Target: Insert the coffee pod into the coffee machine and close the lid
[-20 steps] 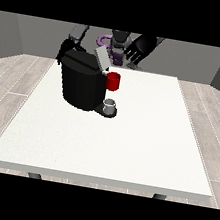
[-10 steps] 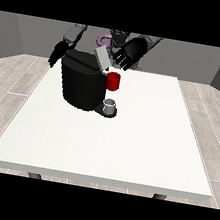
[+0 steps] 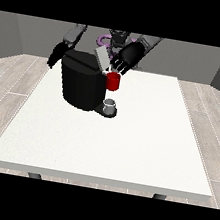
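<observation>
Black coffee machine (image 3: pixel 83 85) on white table (image 3: pixel 126 145), lid (image 3: pixel 102 59) raised, hand at the view's right (image 3: pixel 127 58) above it, fingers unclear

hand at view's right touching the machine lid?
Cannot tell. In the front view the hand at the view's right overlaps the raised lid; neither contact nor gap shows.

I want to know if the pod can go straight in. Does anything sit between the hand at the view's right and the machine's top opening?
Nothing visible does. That hand is just above the red object by the machine, beside the raised lid. The pod itself cannot be made out.
</observation>
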Robot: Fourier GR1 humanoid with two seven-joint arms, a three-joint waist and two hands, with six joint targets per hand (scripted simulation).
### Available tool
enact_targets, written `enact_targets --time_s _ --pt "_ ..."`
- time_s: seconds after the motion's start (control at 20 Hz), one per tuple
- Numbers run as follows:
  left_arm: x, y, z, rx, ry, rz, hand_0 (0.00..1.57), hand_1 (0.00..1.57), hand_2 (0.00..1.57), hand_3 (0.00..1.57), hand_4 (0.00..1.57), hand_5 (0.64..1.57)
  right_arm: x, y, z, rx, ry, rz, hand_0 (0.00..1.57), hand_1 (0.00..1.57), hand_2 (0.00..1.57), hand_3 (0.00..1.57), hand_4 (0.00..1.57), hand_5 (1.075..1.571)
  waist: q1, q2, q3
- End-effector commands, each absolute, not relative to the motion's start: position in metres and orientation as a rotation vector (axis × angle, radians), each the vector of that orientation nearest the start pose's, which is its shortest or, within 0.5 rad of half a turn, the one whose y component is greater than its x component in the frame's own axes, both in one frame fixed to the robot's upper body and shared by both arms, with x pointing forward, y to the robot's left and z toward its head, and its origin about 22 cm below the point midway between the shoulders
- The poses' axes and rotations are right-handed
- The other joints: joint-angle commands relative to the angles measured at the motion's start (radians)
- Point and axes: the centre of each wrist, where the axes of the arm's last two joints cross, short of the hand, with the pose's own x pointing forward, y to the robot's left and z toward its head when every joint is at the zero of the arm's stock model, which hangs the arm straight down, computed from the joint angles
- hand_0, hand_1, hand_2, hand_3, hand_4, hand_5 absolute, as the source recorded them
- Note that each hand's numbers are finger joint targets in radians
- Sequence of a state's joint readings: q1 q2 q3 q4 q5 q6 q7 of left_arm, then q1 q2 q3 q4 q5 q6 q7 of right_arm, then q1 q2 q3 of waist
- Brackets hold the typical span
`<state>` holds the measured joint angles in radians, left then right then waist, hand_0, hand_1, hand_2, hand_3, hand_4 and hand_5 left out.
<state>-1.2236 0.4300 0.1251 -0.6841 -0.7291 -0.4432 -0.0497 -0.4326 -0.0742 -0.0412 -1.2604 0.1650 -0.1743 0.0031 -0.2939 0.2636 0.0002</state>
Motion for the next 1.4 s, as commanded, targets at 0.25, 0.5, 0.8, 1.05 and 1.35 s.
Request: enact_targets --time_s 0.25,0.5,0.8,1.05,1.35 --pt "0.462 0.234 0.273 0.608 -1.543 -1.132 1.2 1.2 1.25 1.21 0.44 1.571 0.356 -0.224 0.064 -0.253 -1.723 0.102 0.0 0.0 0.0 0.0 0.04 1.571 0.011 0.047 0.0003" --pt "0.462 0.24 0.269 0.614 -1.545 -1.11 1.17 1.17 1.24 1.2 0.42 1.571 0.343 -0.22 0.046 -0.264 -1.724 0.15 0.0 0.0 0.0 0.0 0.0 1.571 -0.014 0.039 0.0003" --pt "0.462 0.243 0.268 0.626 -1.586 -1.132 1.23 1.23 1.27 1.21 0.39 1.571 0.352 -0.215 0.062 -0.25 -1.687 0.11 0.0 0.0 0.0 0.0 0.0 1.571 0.01 0.035 -0.0002" --pt "0.462 0.223 0.278 0.635 -1.611 -1.136 1.22 1.22 1.24 1.2 0.36 1.571 0.353 -0.229 0.054 -0.265 -1.712 0.138 0.0 0.0 0.0 0.0 0.0 1.571 0.005 0.045 0.0002" --pt "0.462 0.239 0.274 0.725 -1.607 -1.123 1.27 1.27 1.27 1.18 0.17 1.571 0.343 -0.197 0.046 -0.257 -1.707 0.125 0.0 0.0 0.0 0.0 0.0 1.571 -0.008 0.038 -0.0001"
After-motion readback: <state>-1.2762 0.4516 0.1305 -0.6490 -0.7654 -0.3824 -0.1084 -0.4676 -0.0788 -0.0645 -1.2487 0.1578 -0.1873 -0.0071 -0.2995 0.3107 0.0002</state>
